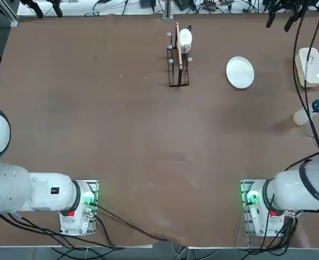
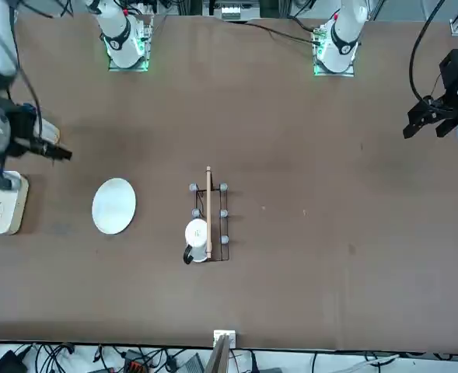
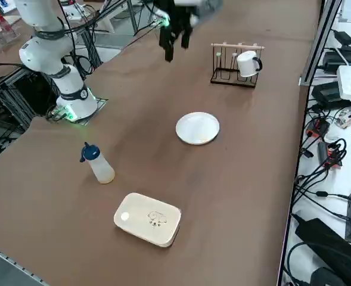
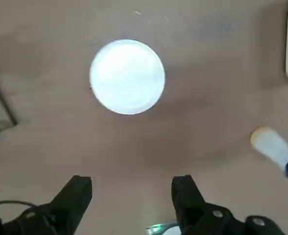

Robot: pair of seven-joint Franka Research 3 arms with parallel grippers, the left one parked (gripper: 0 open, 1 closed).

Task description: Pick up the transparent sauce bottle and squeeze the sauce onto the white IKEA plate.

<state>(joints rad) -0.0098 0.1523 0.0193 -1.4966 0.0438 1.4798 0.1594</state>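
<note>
Right gripper (image 4: 131, 196) hangs high over the table, fingers spread wide and empty.

From where I stand, the transparent sauce bottle (image 3: 98, 164) stands upright on the brown table (image 1: 121, 135), blue cap up, near the robot's right edge. The white rounded-rectangular container (image 3: 148, 218) lies just beyond it along that edge, apart from it. The white IKEA plate (image 3: 197, 128) sits further in toward the middle, bare and well apart from the bottle. Left of the plate, on the far side, a black wire rack (image 1: 178, 67) holds a white mug (image 3: 247, 63). The wrist view looks straight down on the plate, with the bottle off to one side.
</note>
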